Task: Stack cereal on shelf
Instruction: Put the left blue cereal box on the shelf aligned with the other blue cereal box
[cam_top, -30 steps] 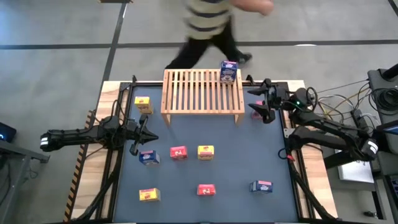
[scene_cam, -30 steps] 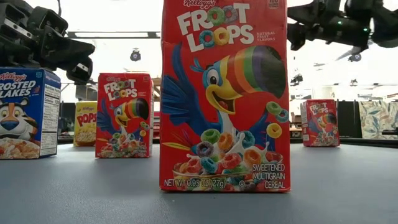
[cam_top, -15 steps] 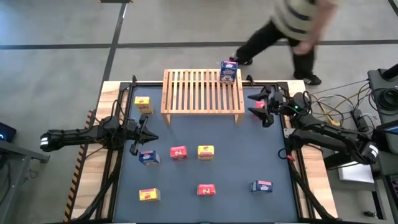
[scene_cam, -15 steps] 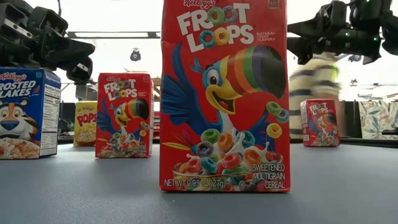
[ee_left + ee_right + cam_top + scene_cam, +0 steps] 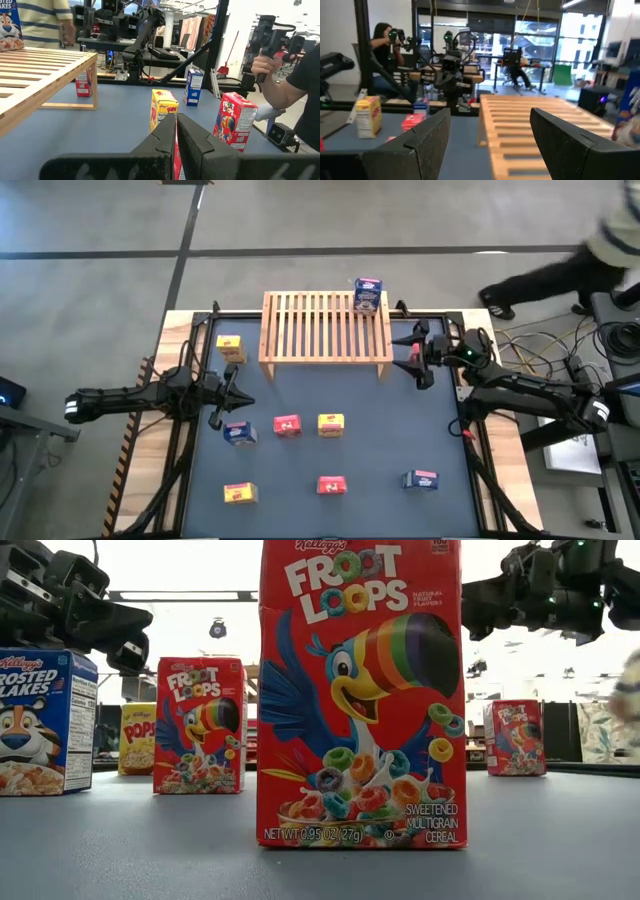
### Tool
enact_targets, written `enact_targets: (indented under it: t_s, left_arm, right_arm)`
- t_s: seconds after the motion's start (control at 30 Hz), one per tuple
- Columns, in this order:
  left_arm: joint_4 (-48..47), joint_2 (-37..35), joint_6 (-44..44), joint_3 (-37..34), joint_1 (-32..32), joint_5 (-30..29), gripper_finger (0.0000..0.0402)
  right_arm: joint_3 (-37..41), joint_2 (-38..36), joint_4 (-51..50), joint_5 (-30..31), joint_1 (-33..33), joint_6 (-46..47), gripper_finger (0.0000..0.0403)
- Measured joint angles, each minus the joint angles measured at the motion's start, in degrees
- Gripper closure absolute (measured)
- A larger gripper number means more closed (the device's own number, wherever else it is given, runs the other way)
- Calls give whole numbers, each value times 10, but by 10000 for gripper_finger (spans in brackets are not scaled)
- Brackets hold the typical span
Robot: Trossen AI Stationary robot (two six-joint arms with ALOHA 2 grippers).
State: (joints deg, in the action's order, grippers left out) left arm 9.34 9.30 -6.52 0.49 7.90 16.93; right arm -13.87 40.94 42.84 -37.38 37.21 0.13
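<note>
Tabletop cereal reads "Froot Loops" (image 5: 362, 695); right end effector (image 5: 414, 361) apart, left end effector (image 5: 232, 397) together.

A dark blue-grey table (image 5: 370, 430) with a light wooden border sits on a grey floor (image 5: 100, 220). At the high view's far right edge a person (image 5: 560, 275) in dark trousers and a striped top is blurred. Cables (image 5: 545, 345) trail beside the table (right side). Another person (image 5: 287, 80) holds the robot's control arms.
</note>
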Motion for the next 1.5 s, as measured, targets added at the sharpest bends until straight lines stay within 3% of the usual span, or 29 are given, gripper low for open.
enact_targets:
  t_s: [0.6, 1.37, 1.5]
  left_arm:
    - [1, 0, 0, 0, 0, 0, 402]
    - [157, 0, -16, 0, 0, 0, 402]
    - [165, 1, -50, 1, 0, -28, 402]
  right_arm:
    - [-87, 212, 24, -1, -108, -26, 167]
    - [-83, 169, 6, -2, -112, -35, 170]
    - [-83, 169, 6, -2, -112, -37, 170]
